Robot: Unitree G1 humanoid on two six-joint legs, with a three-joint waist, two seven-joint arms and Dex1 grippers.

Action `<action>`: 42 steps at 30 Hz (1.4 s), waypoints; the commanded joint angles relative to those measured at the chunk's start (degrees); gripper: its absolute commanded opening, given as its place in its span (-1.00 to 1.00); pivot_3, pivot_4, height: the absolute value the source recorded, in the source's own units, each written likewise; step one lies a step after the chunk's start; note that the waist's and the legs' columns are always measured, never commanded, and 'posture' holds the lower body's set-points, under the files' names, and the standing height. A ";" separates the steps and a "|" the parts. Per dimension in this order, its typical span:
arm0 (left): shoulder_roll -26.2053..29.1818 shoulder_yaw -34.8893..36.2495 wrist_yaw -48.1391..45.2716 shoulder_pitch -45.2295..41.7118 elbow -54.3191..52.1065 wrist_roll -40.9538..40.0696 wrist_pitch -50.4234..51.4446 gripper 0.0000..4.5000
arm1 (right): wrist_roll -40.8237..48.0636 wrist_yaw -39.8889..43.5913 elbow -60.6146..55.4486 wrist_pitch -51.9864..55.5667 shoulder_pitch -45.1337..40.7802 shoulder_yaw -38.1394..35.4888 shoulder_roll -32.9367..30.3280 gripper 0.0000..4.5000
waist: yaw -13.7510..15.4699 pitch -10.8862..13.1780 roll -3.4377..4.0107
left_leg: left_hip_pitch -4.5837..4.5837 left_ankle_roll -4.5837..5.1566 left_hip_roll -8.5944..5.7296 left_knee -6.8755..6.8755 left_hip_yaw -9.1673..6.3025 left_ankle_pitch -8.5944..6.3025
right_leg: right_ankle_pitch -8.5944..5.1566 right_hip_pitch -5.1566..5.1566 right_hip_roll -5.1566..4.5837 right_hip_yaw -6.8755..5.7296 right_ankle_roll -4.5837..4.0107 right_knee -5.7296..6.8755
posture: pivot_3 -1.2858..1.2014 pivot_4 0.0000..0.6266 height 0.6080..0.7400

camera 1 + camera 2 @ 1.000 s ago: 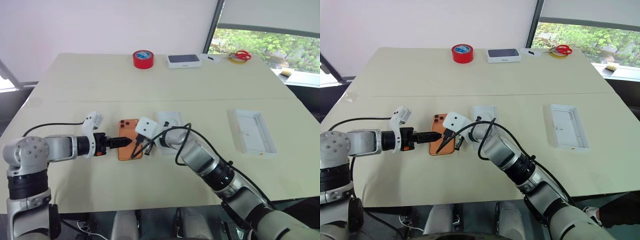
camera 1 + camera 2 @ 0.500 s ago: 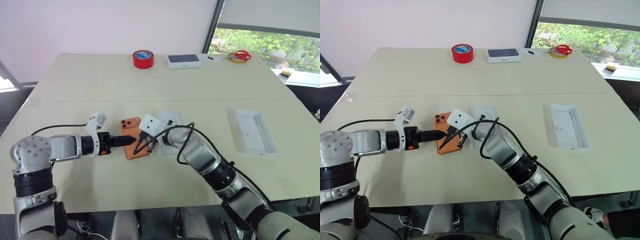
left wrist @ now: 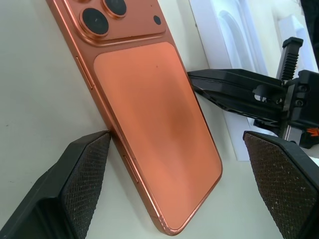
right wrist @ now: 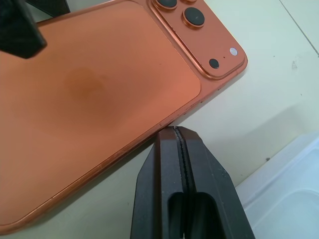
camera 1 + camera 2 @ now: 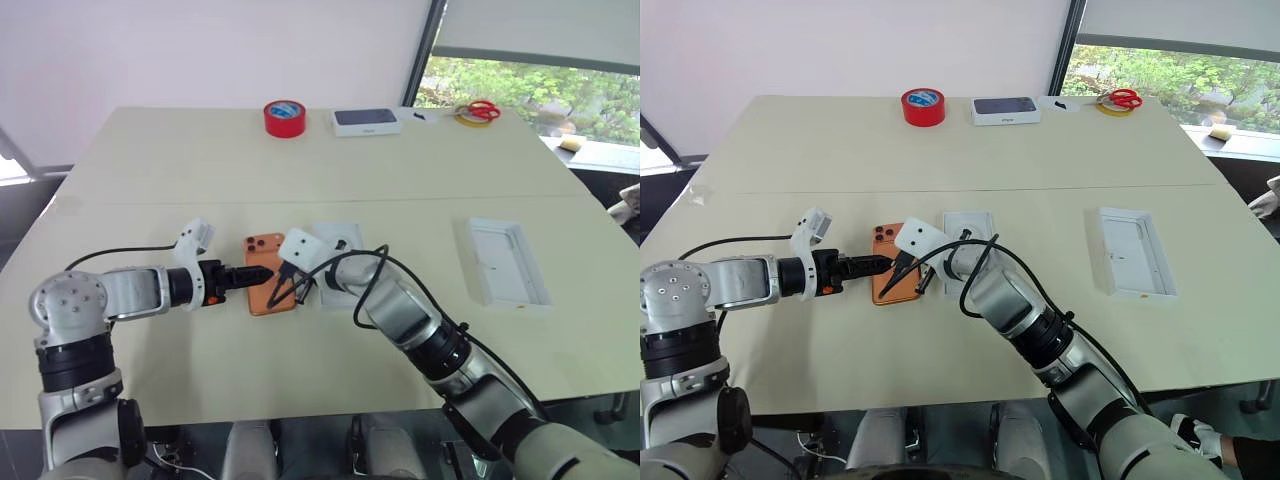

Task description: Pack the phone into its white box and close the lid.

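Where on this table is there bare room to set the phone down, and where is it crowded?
Bare: the wide band between the red tape roll and the phone, and the stretch between the white insert and the white tray. Crowded: around the phone, flanked by the open left claw and the shut right claw.

Cream table (image 5: 200,170). Along the far edge: red tape roll (image 5: 285,117), dark-blue-topped white box (image 5: 367,121) just beside it, red-handled scissors (image 5: 484,110) lying on a yellow ring (image 5: 467,119) toward the window (image 5: 540,90). White insert (image 5: 343,240) with a shaped hollow near mid-table.
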 commanded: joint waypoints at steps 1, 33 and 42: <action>-3.63 1.02 0.34 -2.42 0.42 -7.23 0.51 0.98 | 1.60 1.23 -1.28 -0.86 -0.05 1.68 2.56 -1.00 | 0.03 0.00 0.00 | -0.01 0.00 0.00 0.01 0.00 0.00 | 0.00 0.00 0.00 0.00 0.00 0.00 | 0.03 -0.52 -0.55; 0.55 0.93 5.68 -0.20 4.02 -6.98 -3.99 0.42 | 1.39 1.92 -1.44 0.02 0.36 1.11 2.65 -1.00 | -0.40 0.00 -0.07 | -0.06 -0.02 0.06 -0.06 -0.01 -0.01 | -0.01 -0.12 0.03 -0.08 -0.01 0.00 | 0.03 -0.52 -0.55; 1.89 2.26 6.71 -0.40 7.85 -10.44 -2.95 -0.43 | 1.47 1.95 -1.67 0.18 0.56 1.10 2.64 -1.00 | -0.41 0.01 -0.07 | -0.06 -0.01 0.06 -0.06 -0.01 -0.02 | -0.01 -0.13 0.03 -0.08 -0.02 0.00 | 0.03 -0.52 -0.55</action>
